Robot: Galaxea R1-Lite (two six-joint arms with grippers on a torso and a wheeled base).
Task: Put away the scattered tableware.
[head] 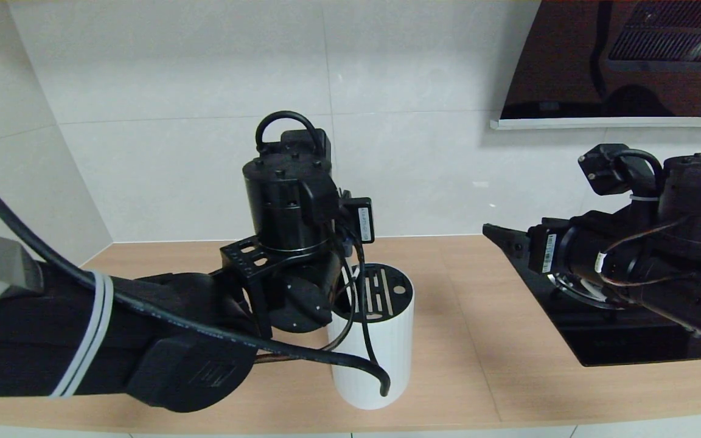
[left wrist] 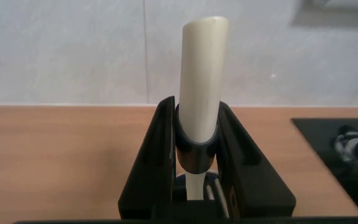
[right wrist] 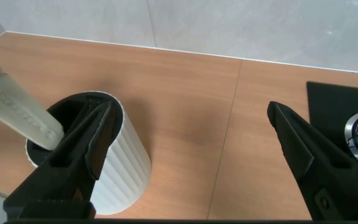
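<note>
Pale wooden countertop [head: 460, 365] spans the near ground, and near its centre stands a white ribbed holder [head: 381, 353] with a black slotted top. In the head view the left arm's wrist hangs just over the holder's left rim. The left wrist view adds that the left gripper [left wrist: 196, 118] has its jaws clenched on an upright cream utensil handle [left wrist: 202, 68]. From the right wrist view, the right gripper [right wrist: 189, 111] has its jaws spread wide and bare, and a pale handle [right wrist: 20, 115] slants into the holder's top. Farther right lies a black cooktop [head: 600, 340]. A white tiled wall [head: 204, 121] and a dark hood [head: 618, 61] stand behind.
</note>
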